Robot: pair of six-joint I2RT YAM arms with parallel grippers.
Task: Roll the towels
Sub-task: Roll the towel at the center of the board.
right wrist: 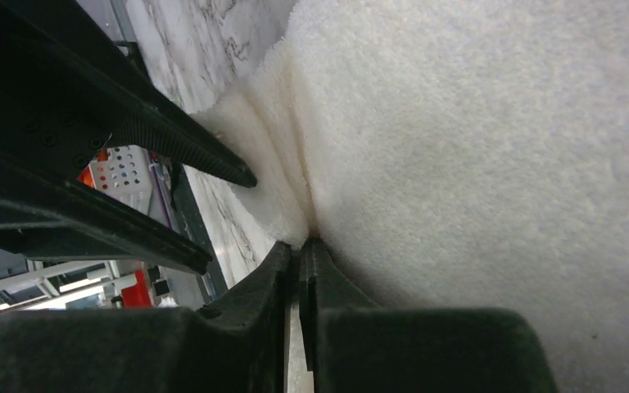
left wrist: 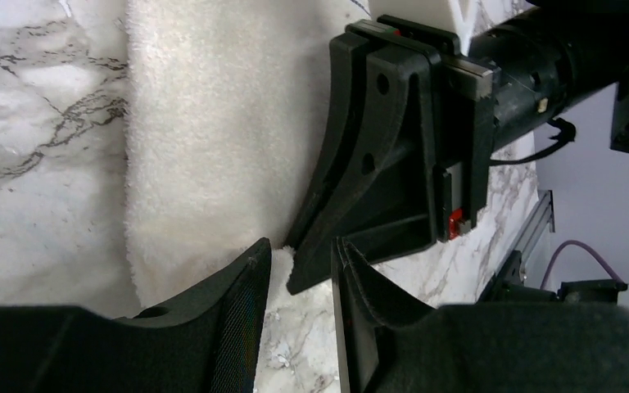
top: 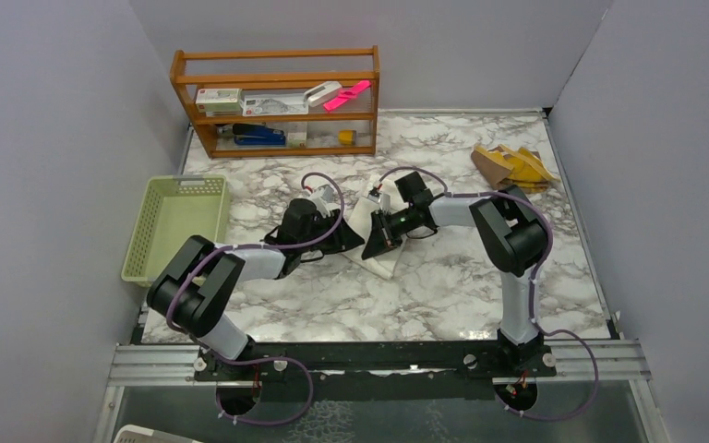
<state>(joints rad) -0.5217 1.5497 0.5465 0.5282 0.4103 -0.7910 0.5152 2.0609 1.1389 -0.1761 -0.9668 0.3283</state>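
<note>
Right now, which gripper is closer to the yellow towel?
Right. The right gripper pinches the white towel at its front edge; the left gripper is beside it, slightly farther off.

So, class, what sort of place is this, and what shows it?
Probably a robot lab cell, not a home: two arms bolted to a rail at a marble-look table, plain grey walls boxing it in, and staged props: a shelf, basket and towel.
</note>
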